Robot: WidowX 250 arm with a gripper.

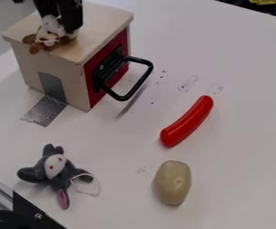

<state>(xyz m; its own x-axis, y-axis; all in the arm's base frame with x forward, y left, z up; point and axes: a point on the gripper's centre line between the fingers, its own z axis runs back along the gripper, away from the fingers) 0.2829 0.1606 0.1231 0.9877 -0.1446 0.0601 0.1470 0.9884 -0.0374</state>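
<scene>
1. Claw (61, 24) at the upper left, above a wooden box (103, 24); its two fingers are parted only by the upper part of a brown-and-white plush toy (47, 38), which looks pinched between them.
2. That toy lies directly beneath the claw, at the roof's left part, its brown ends spreading down and to the left in the view; whether it bears on the roof I cannot tell.
3. Above it, the arm comes in from the top edge, with the claw pointing nearly straight down.
4. On the box's red front, a black handle (138, 84) juts out to the right; grey tape (45, 111) runs from its other visible side onto the counter (242, 134).
5. Farther off, a red sausage-shaped piece (188, 123) slants from upper right to lower left.
6. Below the box in the view, a grey plush mouse (60, 178) sprawls.
7. Farthest from the claw, a potato-like piece (173, 184) lies below the red one.
</scene>
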